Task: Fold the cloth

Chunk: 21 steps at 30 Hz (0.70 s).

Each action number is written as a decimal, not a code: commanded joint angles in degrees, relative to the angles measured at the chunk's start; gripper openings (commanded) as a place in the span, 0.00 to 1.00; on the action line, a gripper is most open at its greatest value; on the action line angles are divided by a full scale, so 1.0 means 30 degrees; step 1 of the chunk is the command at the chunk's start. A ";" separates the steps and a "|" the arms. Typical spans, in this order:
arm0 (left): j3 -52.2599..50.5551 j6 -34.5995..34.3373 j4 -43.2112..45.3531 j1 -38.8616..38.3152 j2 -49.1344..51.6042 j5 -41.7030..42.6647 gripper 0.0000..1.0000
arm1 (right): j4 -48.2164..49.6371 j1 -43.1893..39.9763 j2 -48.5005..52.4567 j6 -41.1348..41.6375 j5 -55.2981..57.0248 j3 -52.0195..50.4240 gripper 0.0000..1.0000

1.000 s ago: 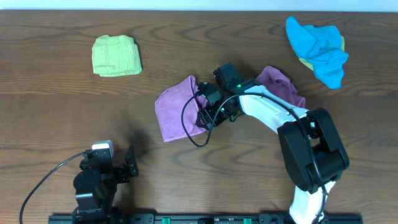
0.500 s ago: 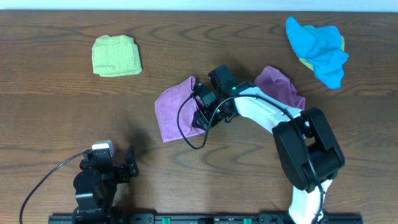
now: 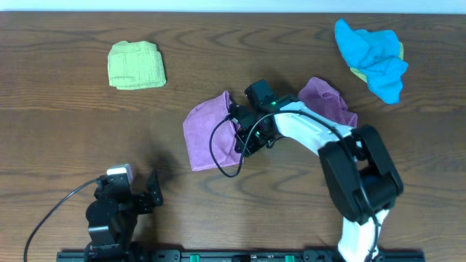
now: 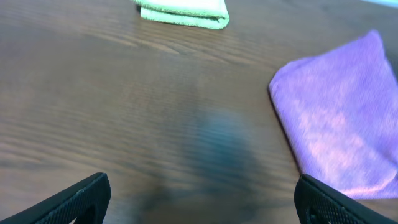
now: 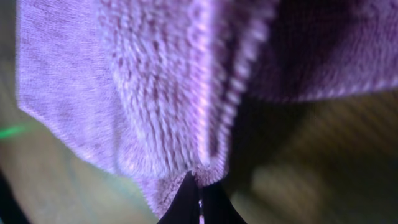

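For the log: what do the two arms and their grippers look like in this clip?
The right arm has white curved links between bulky black joints, a lit green light near the wrist and a black cable loop. The left arm is all black with a small white block on top and a black cable trailing away. Its fingers are black, blunt wedges.

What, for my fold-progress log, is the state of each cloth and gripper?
purple cloth: partly folded, one edge pinched.
green cloth: folded, lying flat.
blue cloth: crumpled, unfolded.
right gripper: shut on purple cloth.
left gripper: open, empty.
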 commanded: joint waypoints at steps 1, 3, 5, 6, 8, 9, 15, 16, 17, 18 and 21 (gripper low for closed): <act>-0.0153 -0.4444 0.0437 -0.0022 -0.0124 0.0350 0.95 | -0.0255 0.0102 -0.2499 0.0393 -0.0007 0.0393 0.01; -0.0153 -0.6339 0.1617 -0.0022 -0.0124 0.1734 0.95 | -0.0102 0.0102 -0.4269 0.0619 0.0015 0.0554 0.01; -0.0153 -0.7074 0.3162 -0.0022 -0.0117 0.3606 0.96 | 0.0175 0.0102 -0.5603 0.1056 0.0240 0.0794 0.01; -0.0153 -0.7424 0.3752 -0.0022 -0.0117 0.4197 0.95 | 0.0306 0.0102 -0.6135 0.1253 0.0423 0.0954 0.01; -0.0153 -0.8378 0.4561 -0.0022 -0.0109 0.4634 0.95 | 0.0605 0.0102 -0.7155 0.1566 0.0517 0.1377 0.01; -0.0153 -0.9027 0.4699 -0.0022 -0.0109 0.4619 0.96 | 0.0729 0.0109 -0.7541 0.1778 0.0503 0.1654 0.01; -0.0153 -1.2145 0.4656 -0.0022 -0.0109 0.4656 0.95 | 0.1115 0.0743 -0.7825 0.1909 0.0474 0.3155 0.01; -0.0153 -1.2954 0.4626 -0.0022 -0.0109 0.4816 0.95 | 0.1158 0.0984 -0.7745 0.1909 0.0568 0.3155 0.01; -0.0153 -1.3988 0.4648 -0.0022 -0.0109 0.5056 0.95 | 0.1056 0.1158 -0.7635 0.1931 0.0758 0.3155 0.01; -0.0153 -1.5118 0.4699 -0.0022 -0.0109 0.5151 0.96 | 0.0845 0.1319 -0.7504 0.1982 0.1035 0.3155 0.01; -0.0153 -1.7828 0.4670 -0.0022 -0.0109 0.5115 0.95 | -0.0015 0.1676 -0.7118 0.1967 0.1457 0.3147 0.01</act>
